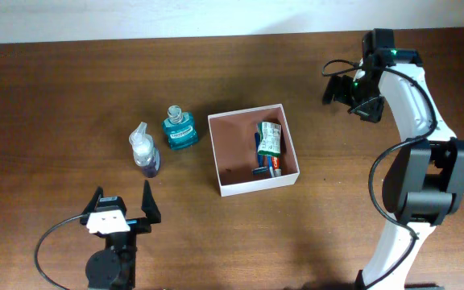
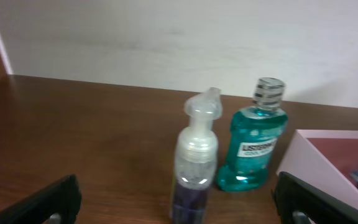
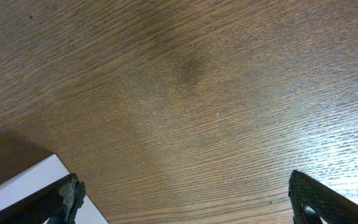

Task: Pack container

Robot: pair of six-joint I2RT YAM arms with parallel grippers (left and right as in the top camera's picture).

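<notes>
Overhead, the left gripper (image 1: 122, 196) sits near the near edge, left of centre, its fingers spread wide with nothing between them. Just beyond it stands a clear pump bottle (image 1: 144, 153) with purple liquid in its lower part, nozzle pointing toward the far edge. A teal mouthwash (image 1: 180, 129) stands upright just beside it on the right. In the left wrist view the pump bottle (image 2: 194, 168) is nearest and directly ahead between the fingers (image 2: 51, 202). The mouthwash (image 2: 253, 146) is a little behind and to its right, and its white label appears to read LISTERINE. The container (image 1: 256, 186) lies flat about mid-table, slightly right of centre, open side up. It is square, so no long axis shows, and it is turned a little so its right side swings toward the far edge. Against its right wall lie a green packet (image 1: 269, 138), its print too small to read, and some small red and blue items (image 1: 266, 165). The bottles are outside the container, near its left wall. The right gripper (image 1: 346, 95) hangs toward the far right corner, apart from the container. Its fingers (image 3: 67, 194) are wide apart over bare wood, and a white container corner (image 3: 23, 183) shows at the lower left of its wrist view.
</notes>
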